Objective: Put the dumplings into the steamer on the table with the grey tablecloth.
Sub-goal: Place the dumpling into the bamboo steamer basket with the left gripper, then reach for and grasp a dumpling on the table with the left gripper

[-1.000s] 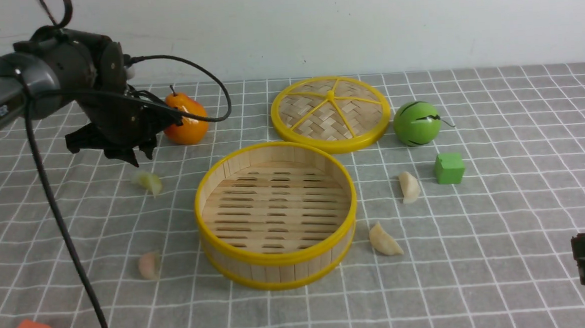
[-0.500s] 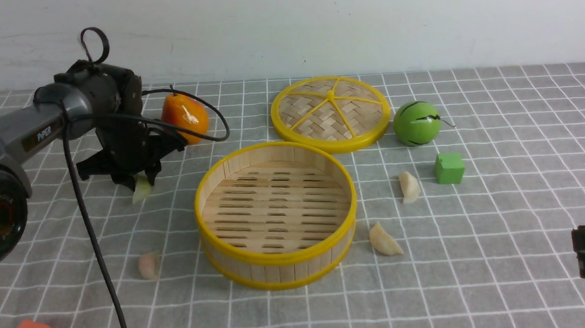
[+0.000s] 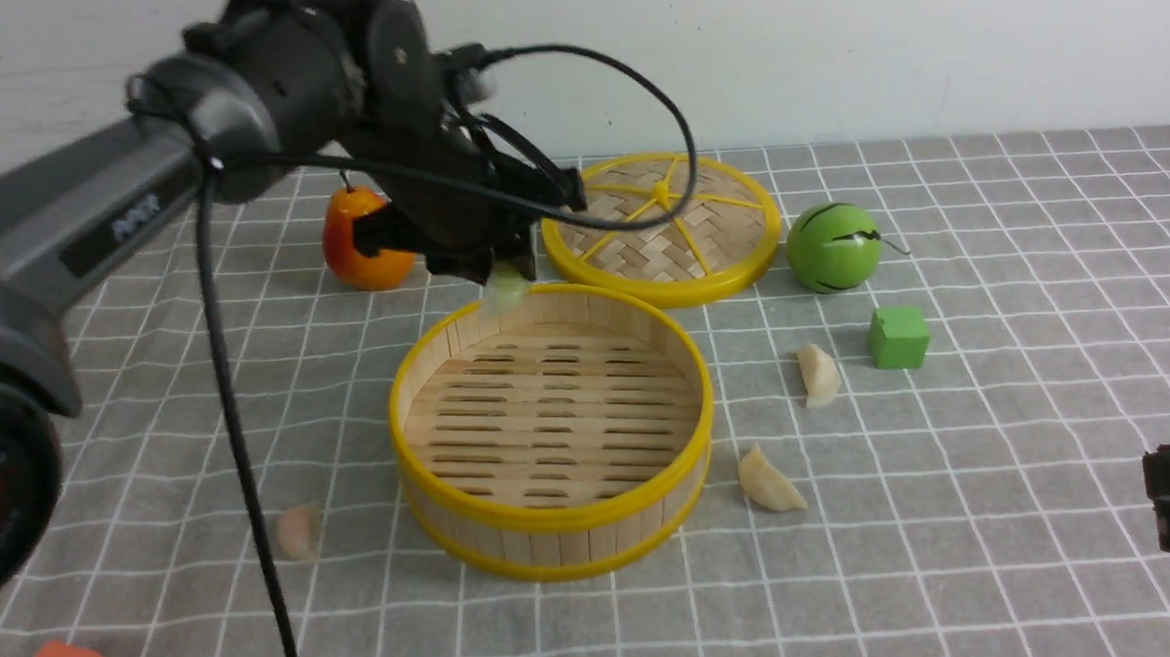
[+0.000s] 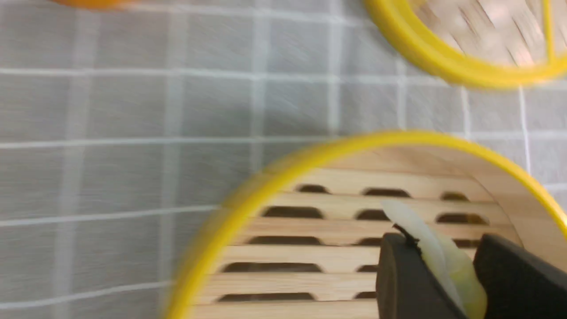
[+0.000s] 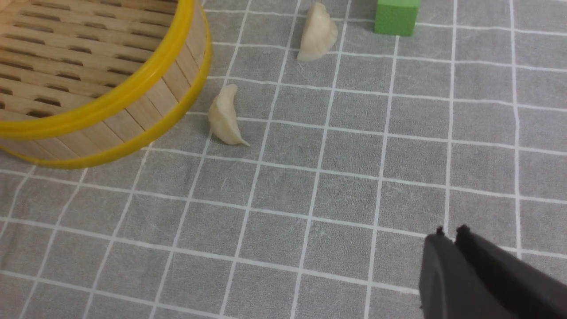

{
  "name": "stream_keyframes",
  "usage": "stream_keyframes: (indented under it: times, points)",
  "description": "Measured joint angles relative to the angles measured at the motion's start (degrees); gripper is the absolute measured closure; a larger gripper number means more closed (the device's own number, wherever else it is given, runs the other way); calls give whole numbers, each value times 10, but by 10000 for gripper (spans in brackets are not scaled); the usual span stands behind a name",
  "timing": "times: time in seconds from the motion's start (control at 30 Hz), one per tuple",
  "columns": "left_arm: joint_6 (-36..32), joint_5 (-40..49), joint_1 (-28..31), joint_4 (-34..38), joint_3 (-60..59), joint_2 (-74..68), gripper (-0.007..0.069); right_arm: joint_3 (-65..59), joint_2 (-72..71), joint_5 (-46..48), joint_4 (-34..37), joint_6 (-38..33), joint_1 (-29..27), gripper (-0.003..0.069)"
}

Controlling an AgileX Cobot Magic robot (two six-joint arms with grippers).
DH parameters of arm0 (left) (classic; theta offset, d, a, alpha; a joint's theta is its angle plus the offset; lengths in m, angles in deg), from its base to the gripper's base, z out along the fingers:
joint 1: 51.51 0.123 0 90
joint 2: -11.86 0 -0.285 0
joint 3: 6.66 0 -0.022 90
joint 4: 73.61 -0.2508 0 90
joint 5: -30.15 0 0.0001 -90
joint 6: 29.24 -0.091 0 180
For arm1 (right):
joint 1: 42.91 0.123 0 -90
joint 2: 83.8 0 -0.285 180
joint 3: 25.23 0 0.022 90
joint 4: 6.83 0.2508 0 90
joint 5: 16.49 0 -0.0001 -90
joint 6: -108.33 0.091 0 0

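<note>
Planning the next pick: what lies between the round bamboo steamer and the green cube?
A cream-white crescent dumpling, apart from both; the front view shows it.

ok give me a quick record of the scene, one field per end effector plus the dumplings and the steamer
steamer: upright, no dumpling on its slatted floor
left end effector: shut on greenish dumpling, above the steamer's far rim
right end effector: shut, empty, over the grey tablecloth
cream dumplings: two, on the grey tablecloth right of the steamer
pinkish dumpling: on the grey tablecloth left of the steamer
lid: flat behind the steamer
</note>
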Motion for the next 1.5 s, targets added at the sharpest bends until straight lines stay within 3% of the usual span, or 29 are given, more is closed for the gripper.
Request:
stream_keyframes:
  times: [0.2, 0.27, 0.4, 0.53, 0.7, 0.87, 0.97, 1.07, 1.2, 1.5]
  points:
    - [31, -14, -15, -58, -4, -72, 429, 0, 0, 0, 17, 0, 0, 616]
    - [38, -15, -15, -62, -4, -77, 393, 0, 0, 0, 27, 0, 0, 613]
    - [49, -2, -15, -63, -4, -72, 247, 0, 0, 0, 39, 0, 0, 607]
    - [15, 59, -15, -74, 2, -36, 188, 0, 0, 0, 41, 0, 0, 603]
    - [-32, 174, -15, -116, 12, 66, 221, 0, 0, 0, 43, 0, 0, 597]
    - [-37, 195, -5, -151, -23, 134, 289, 0, 0, 1, 46, 0, 0, 597]
    - [-36, 195, 15, -147, -114, 171, 346, 0, 0, 1, 52, 0, 0, 597]
    - [-11, 134, 50, -141, -255, 185, 391, 0, 0, 5, 54, 0, 0, 591]
    - [42, 29, 83, -130, -361, 182, 392, 0, 0, 5, 56, 0, 0, 584]
    - [52, -64, 87, -109, -409, 147, 256, 0, 0, 6, 71, 0, 0, 582]
